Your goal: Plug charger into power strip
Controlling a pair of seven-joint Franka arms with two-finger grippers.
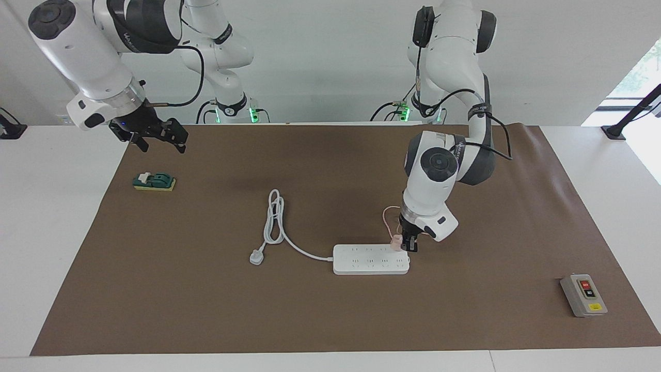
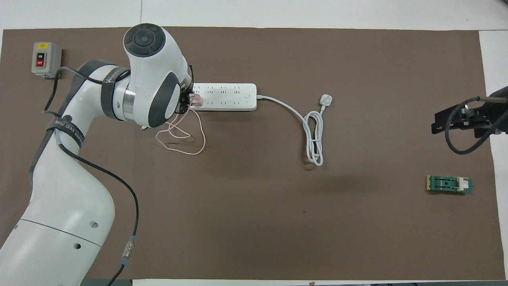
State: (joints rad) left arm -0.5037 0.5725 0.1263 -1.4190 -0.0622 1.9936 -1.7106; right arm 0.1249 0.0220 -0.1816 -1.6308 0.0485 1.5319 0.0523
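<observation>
One step left: left gripper (image 1: 408,245) clenched on small pale-pink cube charger (image 1: 396,242), touching long white plastic power strip (image 1: 371,260) end socket just below; seating unconfirmed.

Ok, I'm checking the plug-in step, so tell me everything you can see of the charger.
The charger is a small pale-pink cube, plastic by its look, with a thin pink cable trailing in loose loops on the brown mat, nearer to the robots. The left tool is shut on it and holds it at the power strip, at the strip's end toward the left arm, over the row of sockets nearer the robots. Its pins are hidden, so whether it is seated cannot be told.
</observation>
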